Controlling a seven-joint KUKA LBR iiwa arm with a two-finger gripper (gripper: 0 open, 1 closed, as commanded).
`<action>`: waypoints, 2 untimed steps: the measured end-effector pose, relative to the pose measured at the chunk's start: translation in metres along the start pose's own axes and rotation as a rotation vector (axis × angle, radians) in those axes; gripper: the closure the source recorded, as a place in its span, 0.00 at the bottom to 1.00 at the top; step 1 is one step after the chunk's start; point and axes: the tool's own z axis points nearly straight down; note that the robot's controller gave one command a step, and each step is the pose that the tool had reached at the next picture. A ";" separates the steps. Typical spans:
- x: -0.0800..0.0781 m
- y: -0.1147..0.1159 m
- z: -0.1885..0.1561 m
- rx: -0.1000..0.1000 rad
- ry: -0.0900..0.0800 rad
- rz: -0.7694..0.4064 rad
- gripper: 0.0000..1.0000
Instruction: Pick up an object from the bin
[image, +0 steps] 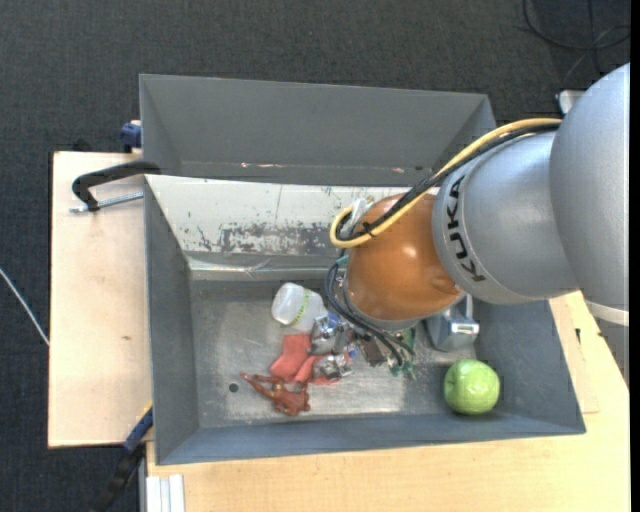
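hand (333, 357) sits low in the grey metal bin (170, 330), tucked under the arm's orange wrist cover (395, 270); cover and cables hide the tip, so can't tell if it's wide or narrow, and nothing is visibly held. closest candidate is the salmon-red, soft-looking flat piece (293, 358) on the bin floor, touching or just beside the hand on the side away from the arm, can't say which. my read: light, limp, foam or cloth-like, will fold not resist, low slip risk; take it across the thicker middle, not a thin corner. dark red stringy rubbery piece (280, 390) lies just past it, further from the hand toward the near wall; the two look to be in contact, so it may drag along on a lift. white translucent plastic cup (292, 303) lies on its side near the hand, toward the back wall: light, thin-walled, likely slick and prone to roll, worse pick. green round apple-like ball (471, 387) is well apart on the arm side of the hand, rigid and smooth, would need a centred grip. pale blue-grey block (450, 330) is just to the right of the hand, partly under the arm
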 end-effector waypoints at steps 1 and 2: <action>-0.004 -0.002 -0.106 -0.001 0.010 -0.036 1.00; -0.004 -0.002 -0.106 -0.001 0.010 -0.036 1.00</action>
